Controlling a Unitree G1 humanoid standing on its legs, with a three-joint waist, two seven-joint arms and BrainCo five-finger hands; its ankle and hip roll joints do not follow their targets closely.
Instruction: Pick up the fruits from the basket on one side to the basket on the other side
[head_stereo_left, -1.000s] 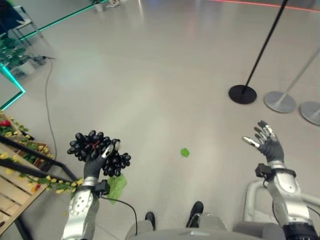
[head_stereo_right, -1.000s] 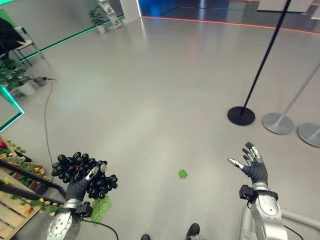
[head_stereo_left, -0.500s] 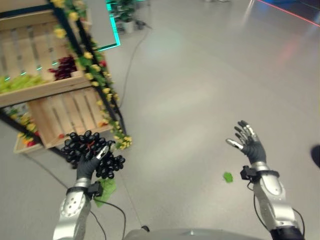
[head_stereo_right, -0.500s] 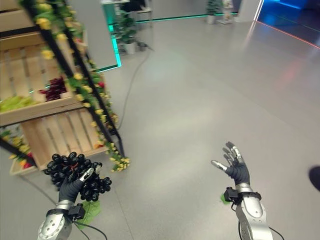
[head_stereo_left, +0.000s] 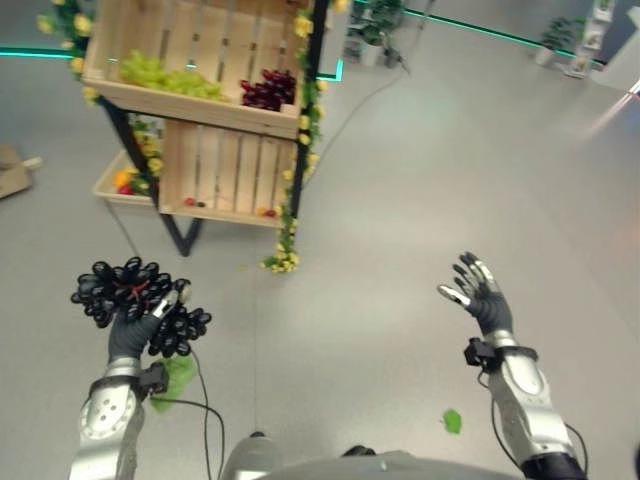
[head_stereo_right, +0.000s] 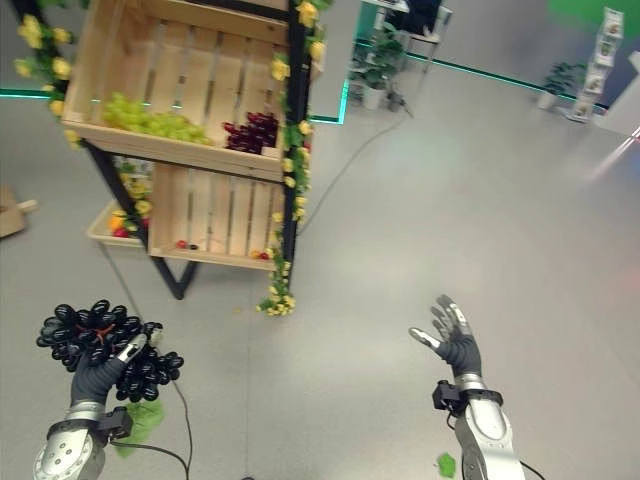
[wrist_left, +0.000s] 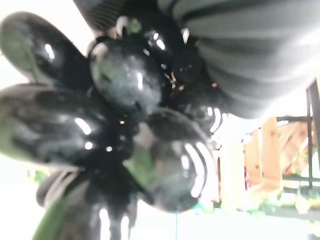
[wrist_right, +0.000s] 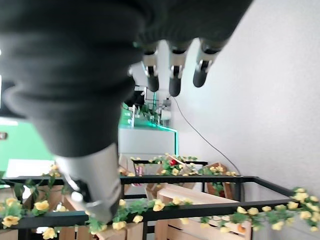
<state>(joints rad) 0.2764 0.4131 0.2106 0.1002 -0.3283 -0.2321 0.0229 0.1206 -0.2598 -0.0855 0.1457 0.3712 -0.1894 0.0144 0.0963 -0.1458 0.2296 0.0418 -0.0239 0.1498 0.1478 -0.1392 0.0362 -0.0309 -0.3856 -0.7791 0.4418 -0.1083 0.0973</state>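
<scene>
My left hand (head_stereo_left: 130, 335) is held up at the lower left, shut on a bunch of black grapes (head_stereo_left: 125, 300) with a green leaf (head_stereo_left: 176, 376) hanging below it; the grapes (wrist_left: 125, 130) sit right against the palm in the left wrist view. My right hand (head_stereo_left: 482, 301) is raised at the right, open and holding nothing, its fingers (wrist_right: 172, 75) spread. Ahead stands a wooden crate shelf (head_stereo_left: 215, 105) wound with yellow flowers. Its upper crate holds green grapes (head_stereo_left: 165, 75) and dark red grapes (head_stereo_left: 268, 90).
A lower crate (head_stereo_left: 225, 180) of the shelf holds small fruits at its front edge, and a low crate (head_stereo_left: 125, 182) with orange fruit sits behind at the left. A green leaf (head_stereo_left: 452, 421) lies on the grey floor. A cardboard piece (head_stereo_left: 12, 172) lies far left.
The camera has swung left, bringing the crate shelf from the side to straight ahead. Both hands keep their poses, the left still gripping the black grapes.
</scene>
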